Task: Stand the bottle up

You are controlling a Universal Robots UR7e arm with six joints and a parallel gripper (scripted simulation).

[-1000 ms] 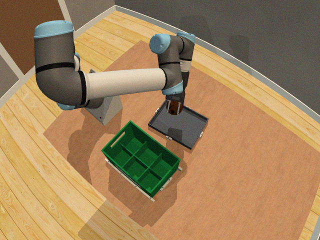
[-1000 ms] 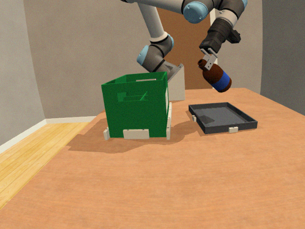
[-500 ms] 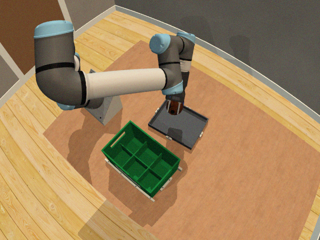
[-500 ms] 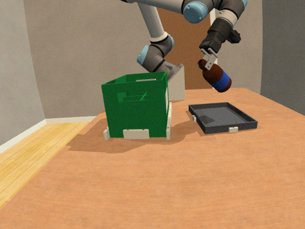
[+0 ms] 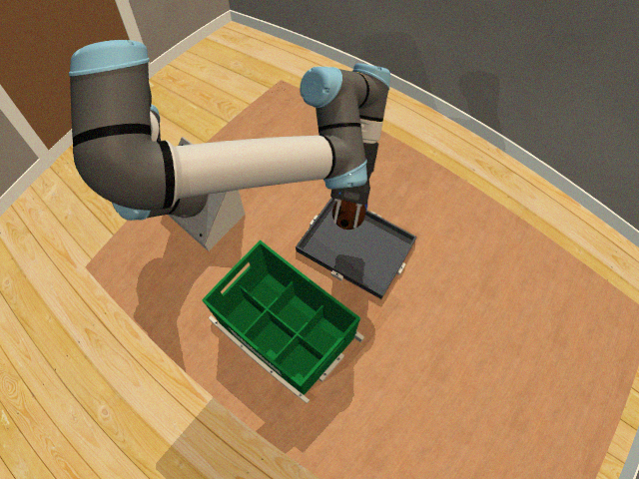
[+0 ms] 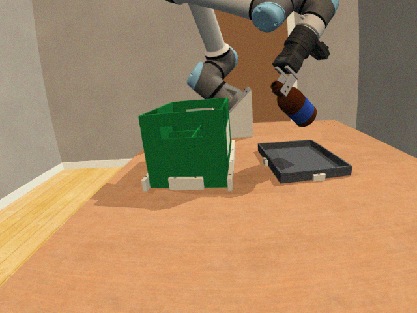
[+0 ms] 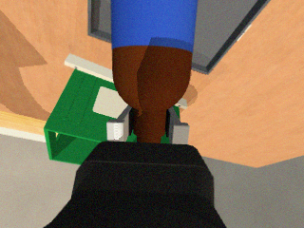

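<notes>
While the forearm of the robot arm (image 5: 253, 165) (image 6: 205, 30) reaches toward 3 o'clock in the top view, its wrist bends down and brings the claw (image 5: 346, 215) (image 6: 282, 87) (image 7: 149, 115) above the tray (image 5: 376, 252) (image 6: 304, 156) (image 7: 214, 28). Seen from the exterior, the hand slants rather than hanging plumb, pointing down toward 7 o'clock. The claw is closed around the neck of the brown bottle (image 5: 346, 209) (image 6: 296, 105) (image 7: 152, 66), one finger on each side of it, as the wrist view shows.

The bottle hangs in the air, well apart from the tray floor, and leans heavily: in the exterior view its mouth points toward 10 or 11 o'clock and its base toward 4 or 5. Its blue label (image 6: 304, 113) (image 7: 154, 24) wraps the body near the base. It has not been stood up.

The tray lies flat on the worktop (image 5: 490, 288) (image 6: 235, 242) (image 7: 247, 104), a shadow falling across part of its floor. From the tray, the green crate (image 5: 310, 280) (image 6: 188, 154) (image 7: 71, 109) sits between 7 and 8 o'clock in the top view, upright and near the tray but apart from it, with pale strips (image 5: 258, 359) (image 6: 186, 183) along its foot
</notes>
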